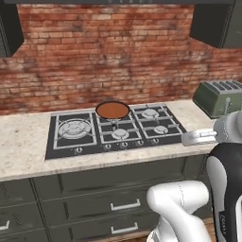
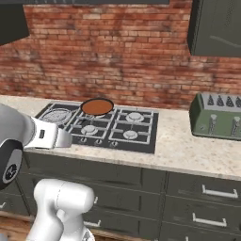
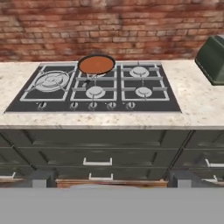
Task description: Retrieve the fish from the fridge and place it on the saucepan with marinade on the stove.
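My two dark fingers (image 3: 42, 179) stand wide apart and hold nothing. Far ahead of them, between the two, the round black saucepan (image 3: 96, 64) with flat reddish-brown marinade (image 3: 96, 65) sits on the back middle burner of the black gas stove (image 3: 162, 98). In the hand view the green toaster (image 3: 213, 59), ahead to the right of my fingers, is cut off; the right base view shows it almost whole on the pale stone worktop (image 2: 183, 146). Dark drawers (image 3: 98, 162) lie nearest below. The knobs are too small to read.
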Robot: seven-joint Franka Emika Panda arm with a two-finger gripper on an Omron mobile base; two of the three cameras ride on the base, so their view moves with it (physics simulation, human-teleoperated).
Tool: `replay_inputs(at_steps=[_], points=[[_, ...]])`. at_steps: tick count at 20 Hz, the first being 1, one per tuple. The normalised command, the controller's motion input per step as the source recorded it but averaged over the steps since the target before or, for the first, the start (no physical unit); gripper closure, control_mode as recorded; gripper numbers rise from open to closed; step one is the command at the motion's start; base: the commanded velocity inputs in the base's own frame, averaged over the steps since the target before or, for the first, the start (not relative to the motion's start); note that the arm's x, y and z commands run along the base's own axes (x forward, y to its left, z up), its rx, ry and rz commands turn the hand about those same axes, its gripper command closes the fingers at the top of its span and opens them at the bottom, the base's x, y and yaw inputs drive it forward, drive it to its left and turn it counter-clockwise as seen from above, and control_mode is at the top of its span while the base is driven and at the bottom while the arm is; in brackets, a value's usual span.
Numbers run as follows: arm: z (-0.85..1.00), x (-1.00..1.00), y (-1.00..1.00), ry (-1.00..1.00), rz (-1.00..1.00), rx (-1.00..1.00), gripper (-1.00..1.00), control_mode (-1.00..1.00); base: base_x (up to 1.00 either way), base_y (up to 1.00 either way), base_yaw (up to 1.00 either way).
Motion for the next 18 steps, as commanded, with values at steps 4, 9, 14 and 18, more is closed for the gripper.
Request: replay_inputs(at_steps=[4, 9, 14, 18], points=[[0.00, 0.00, 0.00, 0.00, 0.00, 0.00, -1.00, 1.00, -0.79, -0.08, 0.00], [0.00, 0.00, 0.00, 0.00, 0.00, 0.00, -1.00, 1.00, -0.62, -0.15, -0.09], [0.00, 0.00, 0.00, 0.00, 0.00, 0.00, -1.00, 1.00, -0.33, -0.19, -0.37], [0.00, 0.00, 0.00, 0.00, 0.00, 0.00, -1.00, 1.00, -0.08, -0.24, -0.51]])
